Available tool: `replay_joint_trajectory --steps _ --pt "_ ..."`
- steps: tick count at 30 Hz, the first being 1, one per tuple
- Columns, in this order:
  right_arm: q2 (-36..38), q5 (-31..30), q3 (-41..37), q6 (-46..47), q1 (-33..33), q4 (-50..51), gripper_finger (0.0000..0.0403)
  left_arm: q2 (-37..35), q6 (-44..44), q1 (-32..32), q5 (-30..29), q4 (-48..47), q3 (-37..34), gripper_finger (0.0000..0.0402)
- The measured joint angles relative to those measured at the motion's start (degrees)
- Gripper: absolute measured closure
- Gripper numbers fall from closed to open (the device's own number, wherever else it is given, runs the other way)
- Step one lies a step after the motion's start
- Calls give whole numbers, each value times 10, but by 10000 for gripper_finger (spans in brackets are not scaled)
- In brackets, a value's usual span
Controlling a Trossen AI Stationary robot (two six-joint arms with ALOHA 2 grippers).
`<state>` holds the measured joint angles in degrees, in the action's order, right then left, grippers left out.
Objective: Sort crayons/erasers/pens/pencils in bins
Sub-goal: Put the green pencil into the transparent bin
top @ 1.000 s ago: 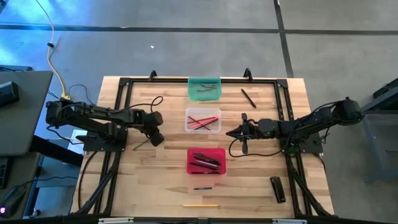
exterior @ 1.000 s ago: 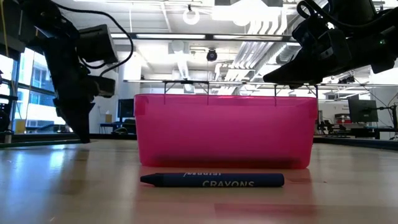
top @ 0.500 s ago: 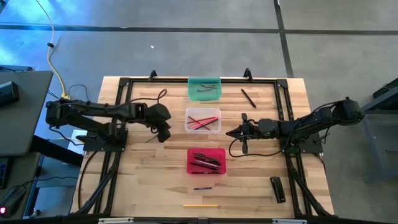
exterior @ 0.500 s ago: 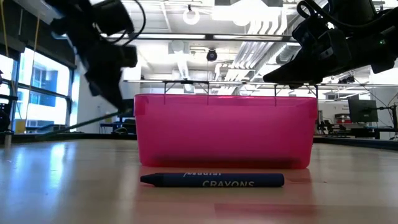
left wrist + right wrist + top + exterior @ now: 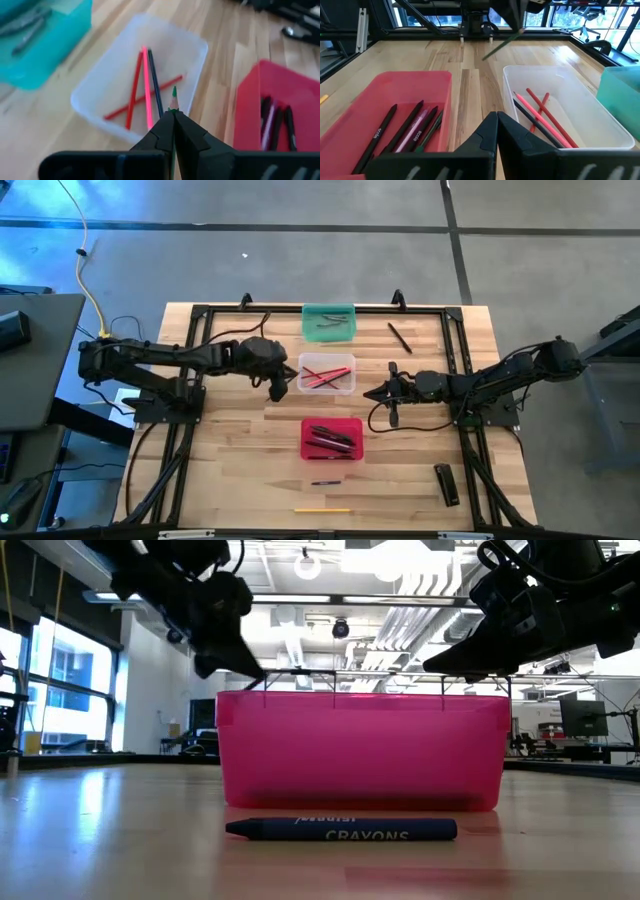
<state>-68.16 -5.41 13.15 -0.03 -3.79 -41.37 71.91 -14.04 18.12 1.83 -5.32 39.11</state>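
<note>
Three bins stand in a line down the middle of the wooden table (image 5: pixel 230 470): a teal bin (image 5: pixel 328 322) at the far end, a clear bin (image 5: pixel 327 373) in the centre, a red bin (image 5: pixel 331 438) nearest the low camera. The left gripper (image 5: pixel 276 385) hangs just beside the clear bin's left wall, its fingers clenched on a green pencil (image 5: pixel 173 98) whose sharpened tip juts forward past the fingertips. In the left wrist view the pencil's long axis points across the near rim and into the clear bin, roughly in line with the thin red and pink pencils (image 5: pixel 145 92) already lying crossed on its floor; the coming release appears to turn on carrying the tip over that rim, which lies straight ahead of the gripper. The left arm is plainly the nearer to this bin's left side. The right gripper (image 5: pixel 370 394) waits, closed and empty, just right of the gap between clear and red bins. Smooth moulded plastic forms all three tubs, the clear one translucent. Dark pens (image 5: pixel 412 127) lie lengthwise in the red bin. Loose on the boards are a blue crayon (image 5: pixel 342 830) before the red bin, a yellow pencil (image 5: pixel 322 509) near the front edge, and a dark pen (image 5: pixel 400 337) beside the teal bin.
</note>
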Motion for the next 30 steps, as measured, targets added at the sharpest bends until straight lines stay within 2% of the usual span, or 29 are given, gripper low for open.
replay_joint_trajectory --steps 7,16,30 --pt "0 0 0 0 0 0 403 50 12 22 30 100 1 401" --pt "0 0 0 1 0 -1 403 116 69 31 38 75 85 401" --pt "0 0 0 1 0 0 403 257 103 40 63 56 173 401"
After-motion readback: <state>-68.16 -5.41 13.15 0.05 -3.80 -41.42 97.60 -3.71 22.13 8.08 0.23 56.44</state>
